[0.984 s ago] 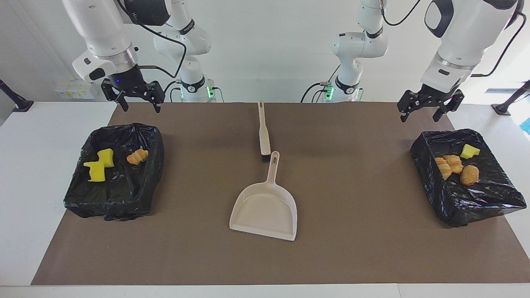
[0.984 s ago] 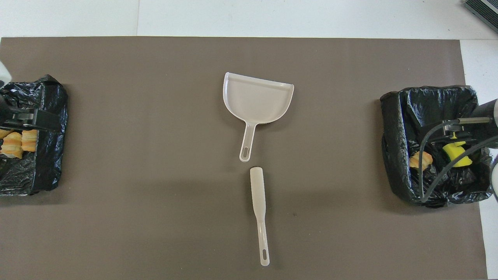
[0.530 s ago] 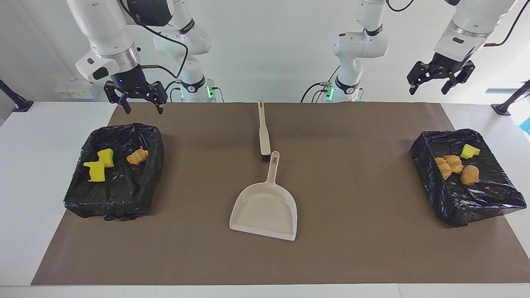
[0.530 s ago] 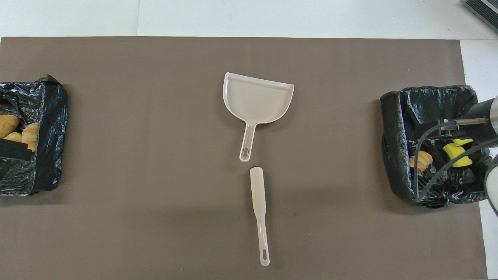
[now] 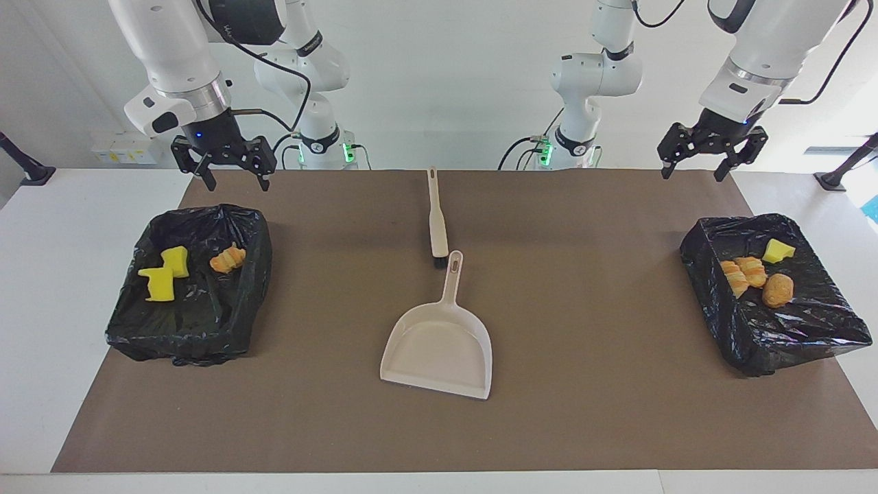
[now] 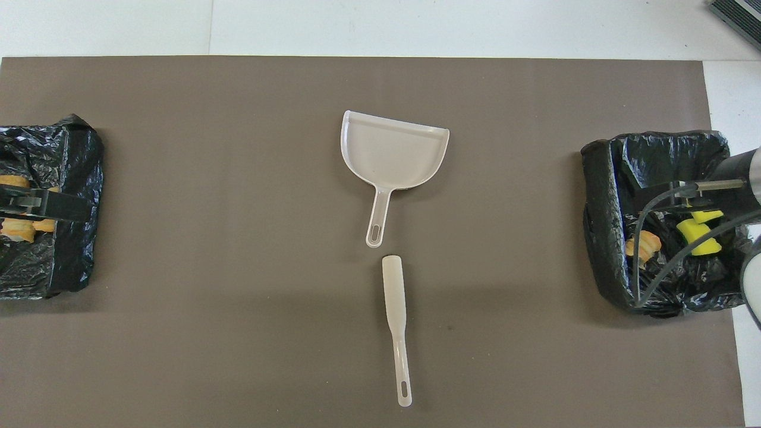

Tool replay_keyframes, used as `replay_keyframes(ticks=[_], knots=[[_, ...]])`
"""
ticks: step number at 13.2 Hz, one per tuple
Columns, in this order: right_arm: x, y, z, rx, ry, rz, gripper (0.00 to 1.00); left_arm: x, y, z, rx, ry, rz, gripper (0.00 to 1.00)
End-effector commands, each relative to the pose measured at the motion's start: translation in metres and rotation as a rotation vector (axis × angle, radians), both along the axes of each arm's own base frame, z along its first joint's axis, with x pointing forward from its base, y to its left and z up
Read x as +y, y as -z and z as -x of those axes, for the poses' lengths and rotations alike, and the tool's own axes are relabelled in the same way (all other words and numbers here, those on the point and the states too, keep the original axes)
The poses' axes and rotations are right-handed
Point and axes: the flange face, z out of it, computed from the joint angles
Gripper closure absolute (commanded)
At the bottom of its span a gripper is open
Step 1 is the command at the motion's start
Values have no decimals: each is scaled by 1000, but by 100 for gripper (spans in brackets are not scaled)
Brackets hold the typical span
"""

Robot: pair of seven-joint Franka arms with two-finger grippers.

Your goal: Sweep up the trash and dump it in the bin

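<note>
All the trash I see lies in two black-bagged bins. The bin (image 5: 206, 329) at the right arm's end holds two yellow sponge chunks (image 5: 164, 283) and a bread lump (image 5: 228, 259). The bin (image 5: 802, 329) at the left arm's end holds several bread lumps (image 5: 777, 289) and a yellow sponge piece (image 5: 778, 250). My right gripper (image 5: 236, 180) hangs open and empty over its bin's edge. My left gripper (image 5: 691, 173) hangs open and empty, higher, over the other bin (image 6: 71, 238).
A beige dustpan (image 5: 439, 343) lies mid-mat, its handle toward the robots. A beige brush (image 5: 437, 219) lies nearer to the robots, in line with that handle. Both show in the overhead view too: dustpan (image 6: 392, 148), brush (image 6: 395, 303). A brown mat (image 5: 590, 412) covers the table.
The left gripper rose very slightly and shifted a little over its bin. The right gripper shifted only slightly. Both stayed open; nothing on the table moved.
</note>
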Motion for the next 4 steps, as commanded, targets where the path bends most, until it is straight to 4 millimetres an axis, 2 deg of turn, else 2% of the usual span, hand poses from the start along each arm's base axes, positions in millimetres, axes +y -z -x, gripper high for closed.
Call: replay_keyframes(ticks=[1, 4], knots=[[-4, 0, 7, 4, -37, -18, 0, 2, 0, 1, 3, 17, 10, 0], [-2, 1, 7, 11, -41, -21, 0, 4, 0, 2, 8, 14, 8, 0]])
